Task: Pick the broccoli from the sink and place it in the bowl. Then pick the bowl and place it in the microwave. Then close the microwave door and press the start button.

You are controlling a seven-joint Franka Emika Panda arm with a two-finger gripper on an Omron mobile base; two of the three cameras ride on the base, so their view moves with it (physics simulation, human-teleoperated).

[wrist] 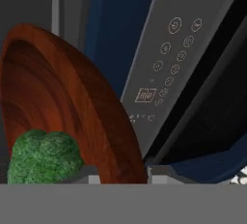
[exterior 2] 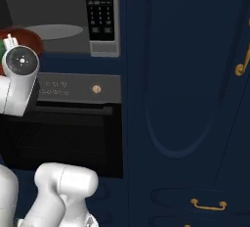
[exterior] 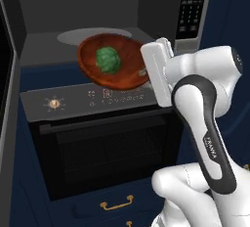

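So the arm is reared up from the lower right of the left base view, elbow bent, hand reaching left with the gripper [exterior: 146,69] clamped on the right rim of the bowl [exterior: 122,69]. The bowl is tilted toward the camera, held in the air at the front lip of the microwave [exterior: 88,6], half over the oven's control panel [exterior: 73,99] below. The broccoli [exterior: 108,59] sits inside the bowl near its middle; in the hand view it's low against the bowl wall. The turntable [exterior: 78,35] is just behind the bowl with open cavity above it. The button panel [exterior 2: 100,8] stands right of the opening, near the hand.
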